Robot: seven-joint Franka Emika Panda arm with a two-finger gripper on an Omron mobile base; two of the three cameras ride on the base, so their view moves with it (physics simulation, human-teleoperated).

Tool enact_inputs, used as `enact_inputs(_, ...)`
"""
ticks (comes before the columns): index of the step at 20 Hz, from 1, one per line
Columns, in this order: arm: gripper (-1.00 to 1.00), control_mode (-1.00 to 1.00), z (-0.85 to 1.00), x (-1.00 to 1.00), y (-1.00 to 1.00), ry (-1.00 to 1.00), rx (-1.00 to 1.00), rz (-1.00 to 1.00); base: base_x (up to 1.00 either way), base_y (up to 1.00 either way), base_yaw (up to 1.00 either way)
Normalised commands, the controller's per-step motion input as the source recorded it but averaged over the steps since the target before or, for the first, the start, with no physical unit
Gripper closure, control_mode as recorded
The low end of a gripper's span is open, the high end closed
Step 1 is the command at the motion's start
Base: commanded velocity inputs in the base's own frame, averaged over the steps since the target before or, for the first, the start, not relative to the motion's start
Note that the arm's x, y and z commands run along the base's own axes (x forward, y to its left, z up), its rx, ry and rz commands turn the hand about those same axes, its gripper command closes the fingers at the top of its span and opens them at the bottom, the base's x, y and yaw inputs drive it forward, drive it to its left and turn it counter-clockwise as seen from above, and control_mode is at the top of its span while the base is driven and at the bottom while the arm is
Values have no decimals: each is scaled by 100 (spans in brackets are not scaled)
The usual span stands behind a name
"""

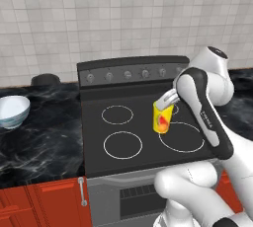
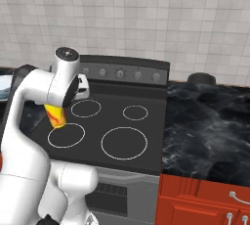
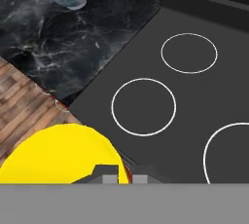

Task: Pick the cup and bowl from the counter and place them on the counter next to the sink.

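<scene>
Bright yellow cup (image 1: pixel 163 118) with a red-orange splash. Bowl (image 1: pixel 13 110): white inside, pale with blue-grey bands outside. Counter (image 1: pixel 44 142) glossy black, white-veined, over red cabinets (image 1: pixel 44 202). Stovetop (image 1: pixel 143 132) matte black, white rings.

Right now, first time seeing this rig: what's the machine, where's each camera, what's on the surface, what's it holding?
It is a white robot arm on a base that can drive, in a rendered kitchen. Two pictures come from cameras on the base, behind the arm to its left and right, looking forward and down at the same scene. The third comes from a camera on the hand, looking along the end effector.

Below the arm is a matte black stovetop with white burner rings. A glossy black marble counter runs on both sides of it, over red cabinet fronts. A wide pale bowl stands on the counter left of the stove.

The end effector is shut on the rim of a small yellow cup with a red-orange mark, apparently held above the stovetop. In the hand view the cup is the big yellow shape at the bottom.
</scene>
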Motion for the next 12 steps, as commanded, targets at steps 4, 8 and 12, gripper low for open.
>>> enact_inputs(4,100,-100,7,-50,-26,-2,0,3,0,0,0)
enact_inputs(8,100,-100,0,-13,0,-2,0,0,0,0,0)
enact_inputs(12,100,-100,0,0,0,0,0,0,0,0,0)
